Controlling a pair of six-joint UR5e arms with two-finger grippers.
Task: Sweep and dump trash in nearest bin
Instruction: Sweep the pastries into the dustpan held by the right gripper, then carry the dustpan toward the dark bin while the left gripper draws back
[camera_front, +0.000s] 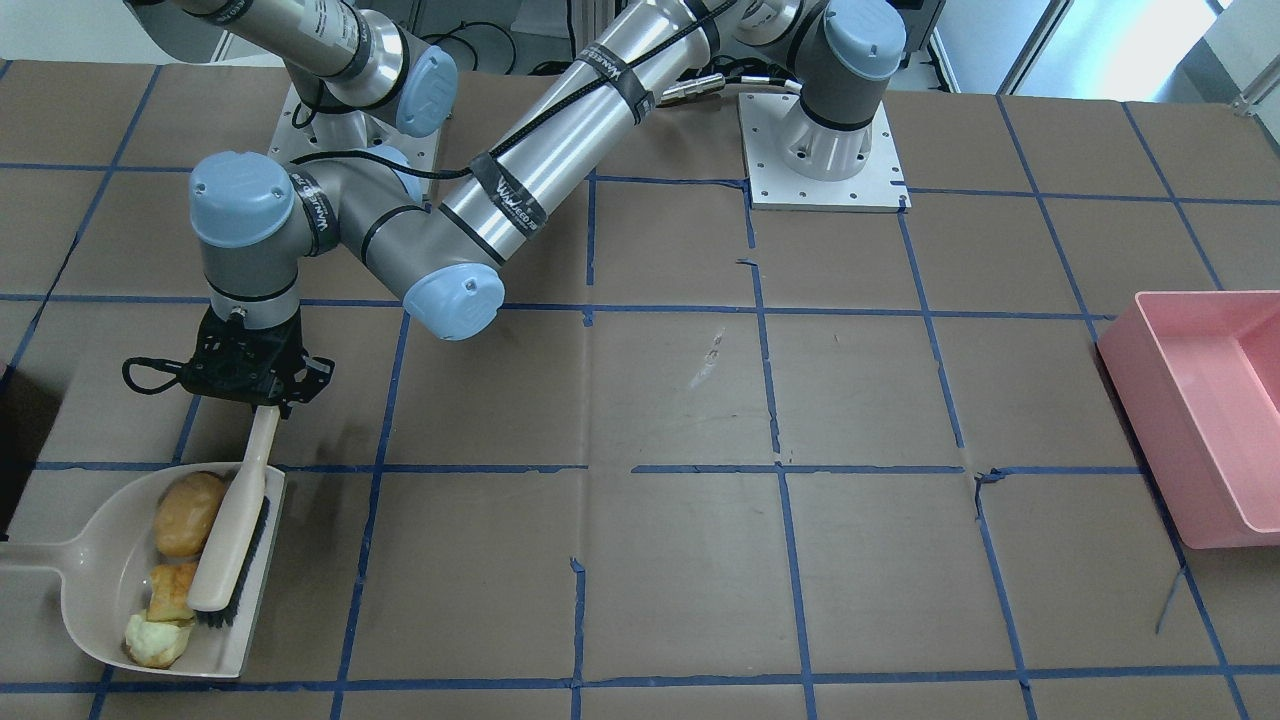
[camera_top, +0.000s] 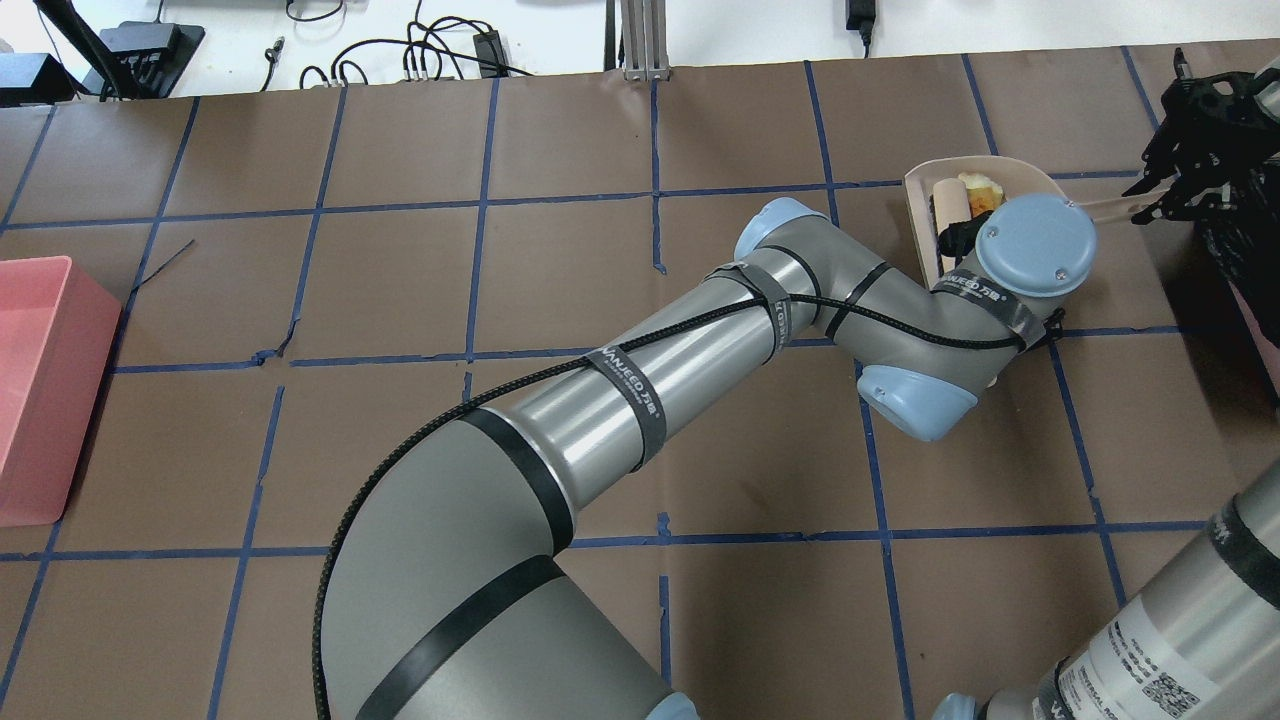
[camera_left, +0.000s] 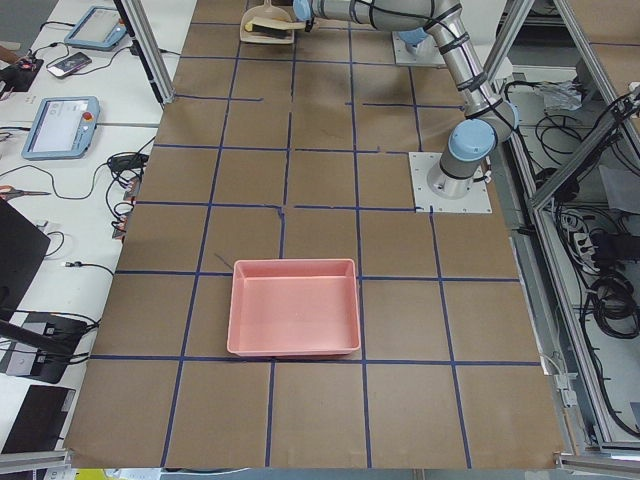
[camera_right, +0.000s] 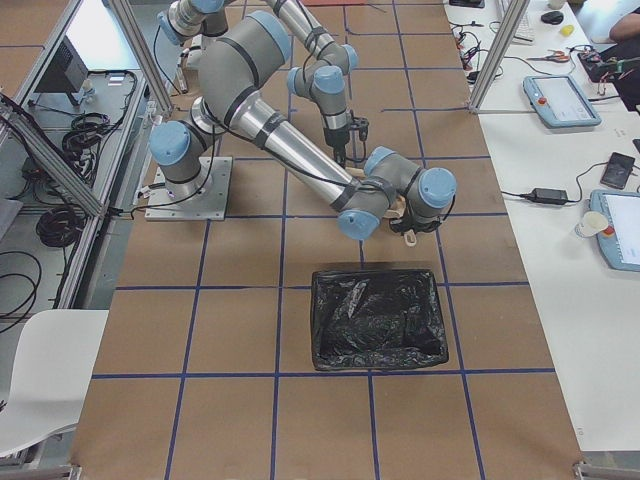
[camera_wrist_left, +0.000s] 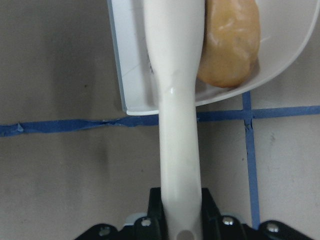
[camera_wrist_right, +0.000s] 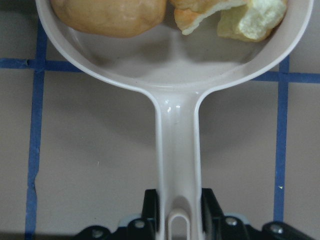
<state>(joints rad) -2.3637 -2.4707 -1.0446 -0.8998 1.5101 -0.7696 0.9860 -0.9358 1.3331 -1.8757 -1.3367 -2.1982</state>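
The trash is lying in the dustpan (camera_front: 105, 590) at one end of the bench (camera_front: 660, 580): a round bun (camera_front: 186, 512) and two torn chunks (camera_front: 170, 592), all sitting on the pan's floor right beside the brush (camera_front: 232, 540). The left fingers (camera_wrist_left: 156, 207) are pinching the end of the brush handle. The right fingers (camera_wrist_right: 150, 206) are clamping the tip of the dustpan handle. The bin (camera_right: 378, 318), lined with black plastic, is standing near the pan.

The bread is looking light, soft and springy, so weight is probably no concern even with the pan held by its far end. The smooth plastic floor and the bun's round shape are likely making it prone to rolling out, so the pan is best kept level, open lip slightly up, until it is over the bin.

The straps on the left arm are reading "WANJEED". A label on the right arm is seeming to read "UNIVERSAL ROBOTS" beside a square code. No writing is showing on the pan, brush or bin.
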